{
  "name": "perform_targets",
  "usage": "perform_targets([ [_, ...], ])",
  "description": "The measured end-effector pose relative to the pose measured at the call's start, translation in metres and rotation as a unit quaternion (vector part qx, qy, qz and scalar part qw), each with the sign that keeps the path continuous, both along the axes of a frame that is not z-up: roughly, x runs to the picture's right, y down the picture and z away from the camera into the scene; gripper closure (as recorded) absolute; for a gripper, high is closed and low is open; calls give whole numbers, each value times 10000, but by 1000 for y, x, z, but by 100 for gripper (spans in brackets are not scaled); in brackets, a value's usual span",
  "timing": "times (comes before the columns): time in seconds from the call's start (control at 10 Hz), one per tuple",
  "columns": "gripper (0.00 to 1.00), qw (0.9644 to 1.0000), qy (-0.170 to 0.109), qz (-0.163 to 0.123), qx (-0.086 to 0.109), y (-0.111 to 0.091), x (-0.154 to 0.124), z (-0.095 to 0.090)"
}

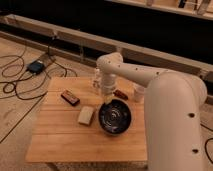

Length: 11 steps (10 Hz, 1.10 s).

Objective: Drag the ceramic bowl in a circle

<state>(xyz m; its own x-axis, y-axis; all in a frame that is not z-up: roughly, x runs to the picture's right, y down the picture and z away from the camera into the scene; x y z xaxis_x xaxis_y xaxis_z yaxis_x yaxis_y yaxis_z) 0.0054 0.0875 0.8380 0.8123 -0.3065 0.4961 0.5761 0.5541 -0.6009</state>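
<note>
Wooden table (60,135) on a pale floor (15,115) strewn with cables (12,87). Glossy black ceramic bowl (115,117), shallow and round. Gripper (107,99) at its far rim.

place: lab/workshop | cues: floor cables (15,82), wooden table (60,135), claw (107,98) above table

My one camera sits high by my shoulder, looking steeply down and forward past my arm (150,80) at the table (60,135), my gripper (107,98) over its far side.
</note>
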Motion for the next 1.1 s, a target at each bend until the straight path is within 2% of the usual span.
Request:
perform_targets([
  [0.1, 80, 9999, -72, 44, -104, 8, -5, -1],
  [0.3, 64, 9996, -138, 178, -182, 15, -9, -1],
  [0.5, 41, 9989, -185, 399, -187, 21, -7, 0],
  [0.7, 23, 9983, -193, 532, -133, 23, -1, 3],
  [0.8, 20, 9979, -220, 600, -76, 22, 1, 5],
  [1.1, 20, 9976, -243, 643, -51, 22, 3, 6],
])
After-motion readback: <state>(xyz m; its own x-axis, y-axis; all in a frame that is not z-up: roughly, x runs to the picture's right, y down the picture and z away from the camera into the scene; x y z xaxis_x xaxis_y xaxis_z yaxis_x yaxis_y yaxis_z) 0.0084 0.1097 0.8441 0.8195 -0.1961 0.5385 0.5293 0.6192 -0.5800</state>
